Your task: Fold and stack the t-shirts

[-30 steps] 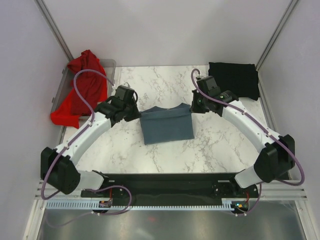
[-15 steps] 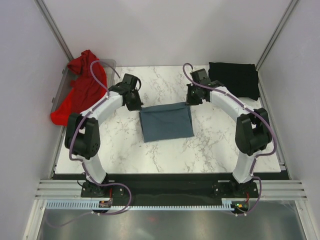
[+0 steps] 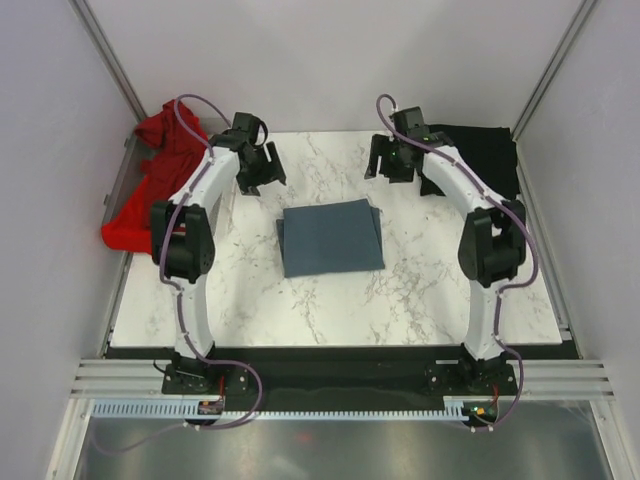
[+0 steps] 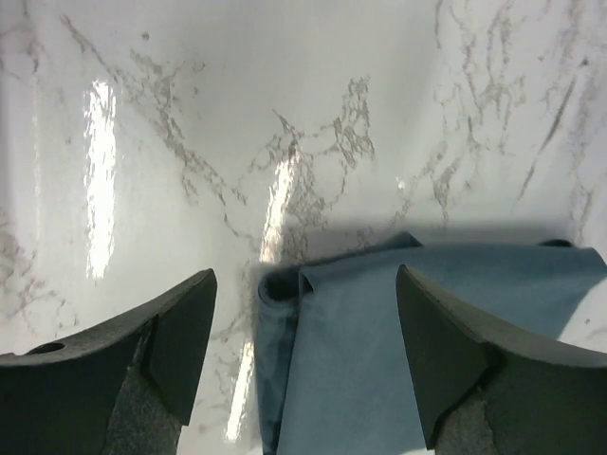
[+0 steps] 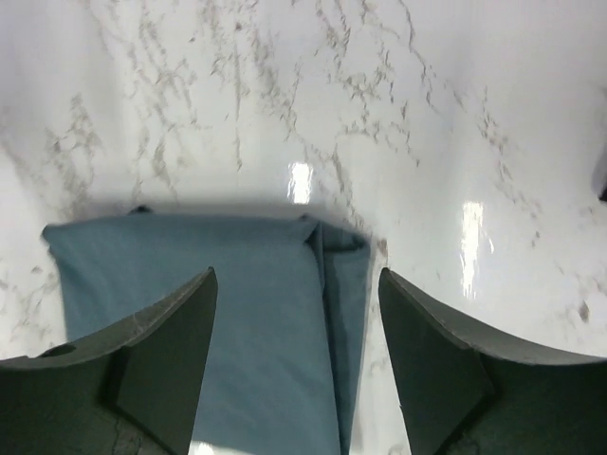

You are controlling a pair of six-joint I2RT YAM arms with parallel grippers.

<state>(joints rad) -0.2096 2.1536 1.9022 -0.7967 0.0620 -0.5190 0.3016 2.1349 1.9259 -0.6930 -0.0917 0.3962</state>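
Observation:
A slate blue-grey t-shirt (image 3: 332, 237) lies folded into a rectangle on the middle of the marble table (image 3: 330, 300). My left gripper (image 3: 262, 170) hangs open above the table just beyond the shirt's far left corner (image 4: 285, 284), holding nothing. My right gripper (image 3: 388, 160) hangs open beyond the far right corner (image 5: 337, 242), also empty. A black t-shirt (image 3: 470, 160) lies folded at the far right corner of the table. A bright red t-shirt (image 3: 155, 185) is crumpled at the far left, draped over a bin.
A clear plastic bin (image 3: 122, 170) sits at the table's far left under the red shirt. Frame posts and pale walls close in the back and both sides. Both arm bases stand on a black rail (image 3: 330, 370) at the near edge.
Both grippers have let go of the blue-grey shirt's far edge, opened, and moved back toward the far side. The shirt now lies flat in its fold.

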